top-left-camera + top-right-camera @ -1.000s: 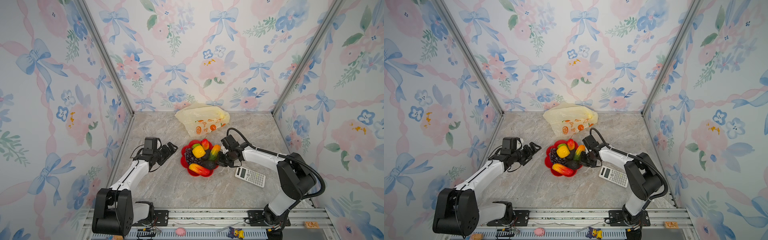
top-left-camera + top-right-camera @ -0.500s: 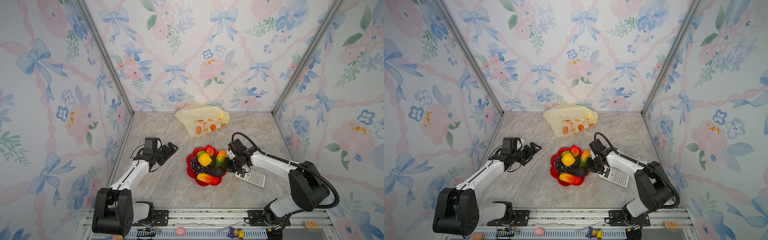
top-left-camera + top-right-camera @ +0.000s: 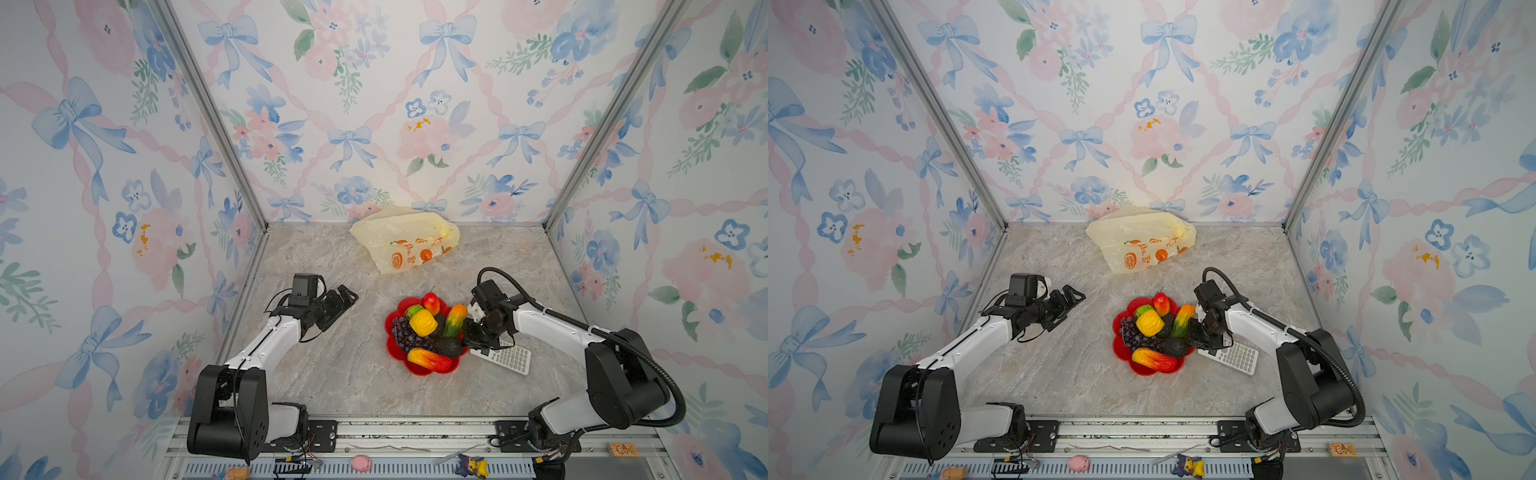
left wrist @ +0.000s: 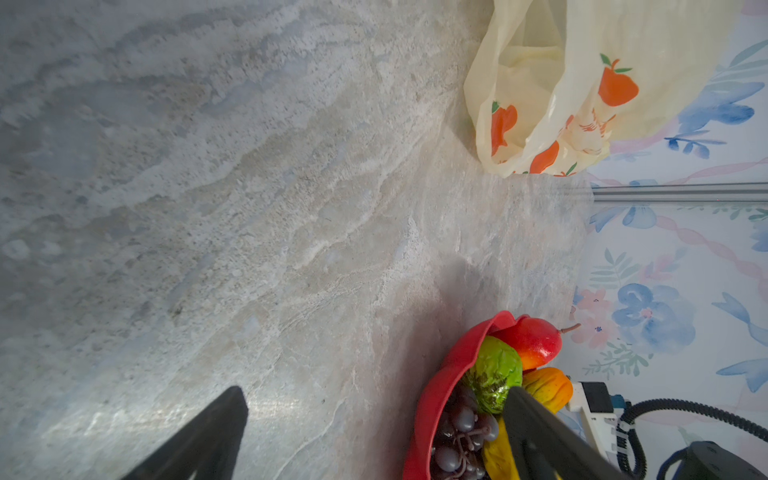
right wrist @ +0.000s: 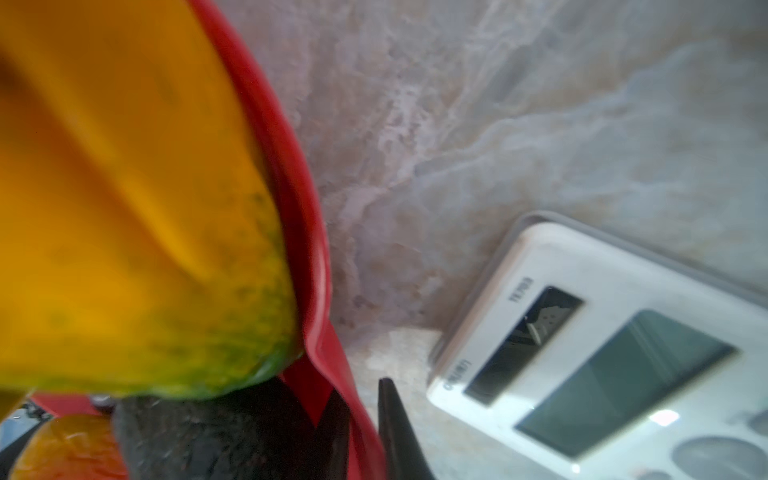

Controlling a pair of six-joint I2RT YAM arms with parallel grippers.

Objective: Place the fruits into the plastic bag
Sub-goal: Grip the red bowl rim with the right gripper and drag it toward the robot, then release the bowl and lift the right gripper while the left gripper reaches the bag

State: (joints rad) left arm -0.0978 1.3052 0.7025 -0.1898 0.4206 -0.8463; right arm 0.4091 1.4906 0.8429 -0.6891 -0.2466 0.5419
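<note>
The fruits lie heaped in a red flower-shaped dish [image 3: 424,371]: a yellow lumpy one [image 3: 423,322], grapes [image 3: 405,336], a dark avocado [image 3: 446,347], a green-orange mango [image 3: 454,320] and a red-yellow mango [image 3: 428,359]. My right gripper [image 3: 467,338] straddles the dish's right rim [image 5: 316,316]. Its jaws are slightly open, and the outer finger [image 5: 392,415] stands just off the rim. The plastic bag [image 3: 405,241] lies crumpled by the back wall. My left gripper [image 3: 347,297] hovers wide open and empty, left of the dish.
A white calculator [image 3: 507,357] lies right beside the dish, under my right wrist. Patterned walls close in the back and both sides. Small toys sit on the front rail [image 3: 374,428].
The right gripper has dragged the dish of fruits to the right and toward the front, up to the calculator, and its jaws have just parted a little. The left arm has stayed still.
</note>
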